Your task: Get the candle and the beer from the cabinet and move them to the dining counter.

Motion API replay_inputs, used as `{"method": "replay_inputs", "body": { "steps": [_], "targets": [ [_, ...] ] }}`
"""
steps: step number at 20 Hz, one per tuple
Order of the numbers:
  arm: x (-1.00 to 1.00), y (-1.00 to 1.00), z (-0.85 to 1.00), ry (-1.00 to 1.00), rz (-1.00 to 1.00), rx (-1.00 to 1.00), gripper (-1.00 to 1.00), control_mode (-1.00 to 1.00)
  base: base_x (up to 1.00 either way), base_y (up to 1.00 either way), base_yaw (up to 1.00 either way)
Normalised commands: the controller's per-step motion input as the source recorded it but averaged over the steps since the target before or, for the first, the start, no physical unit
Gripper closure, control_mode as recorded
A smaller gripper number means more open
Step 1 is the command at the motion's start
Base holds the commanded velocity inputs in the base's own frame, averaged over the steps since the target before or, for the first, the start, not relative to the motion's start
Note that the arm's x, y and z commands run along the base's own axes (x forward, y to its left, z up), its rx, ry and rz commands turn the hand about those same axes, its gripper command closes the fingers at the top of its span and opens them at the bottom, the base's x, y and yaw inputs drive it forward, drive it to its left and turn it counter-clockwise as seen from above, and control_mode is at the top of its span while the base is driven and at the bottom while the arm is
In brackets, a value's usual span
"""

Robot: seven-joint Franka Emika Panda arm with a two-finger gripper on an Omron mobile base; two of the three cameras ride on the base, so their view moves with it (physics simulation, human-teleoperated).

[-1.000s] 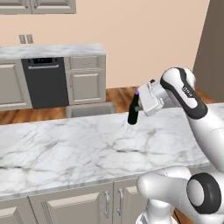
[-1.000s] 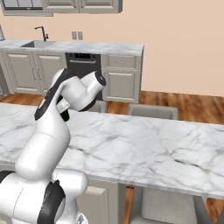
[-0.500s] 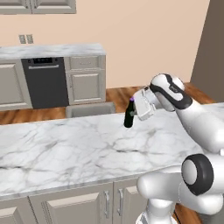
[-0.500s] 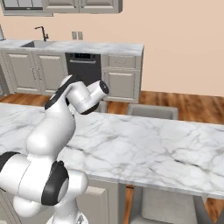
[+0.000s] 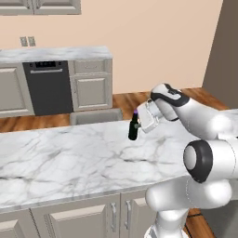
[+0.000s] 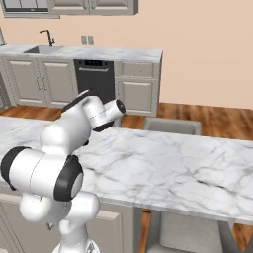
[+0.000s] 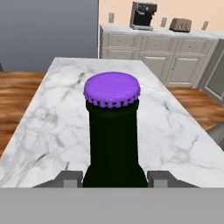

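Tool (image 5: pixel 139 123) grips beer bottle (image 5: pixel 133 128) below the neck, carrying it over dining counter (image 5: pixel 69 158); next: lower, set upright, release.

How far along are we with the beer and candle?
In hand: the gripper is shut on the beer, holding it above the dining counter, not yet set down. No candle lies on the visible marble, so fetching it appears to be left.

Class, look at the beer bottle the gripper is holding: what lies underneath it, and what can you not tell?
Under the beer, gripped by the gripper, lies the dining counter, its white marble top. The hand view shows marble around the bottle. Its base is hidden there by its body, so whether it touches the marble cannot be told.
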Motion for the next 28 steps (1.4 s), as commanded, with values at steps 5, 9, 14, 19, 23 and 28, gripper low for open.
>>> {"method": "replay_inputs", "body": {
  "steps": [5,9,14,19,23,28],
  "targets": [
    [0.37,0.0,-0.43,0.06,0.04,0.0,1.0,-1.0,0.0,0.0,0.0],
    [0.31,0.0,-0.42,0.04,0.04,0.0,1.0,-1.0,0.0,0.0,0.0],
    [0.24,0.0,-0.38,0.03,0.02,0.0,1.0,-1.0,0.0,0.0,0.0],
    [0.1,0.0,-0.29,0.0,0.03,0.0,1.0,-1.0,0.0,0.0,0.0],
    [0.08,0.0,-0.27,0.0,0.03,0.0,1.0,-1.0,0.0,0.0,0.0],
    [0.09,0.0,-0.26,0.0,0.02,0.0,1.0,-1.0,0.0,0.0,0.0]
  ]
}}
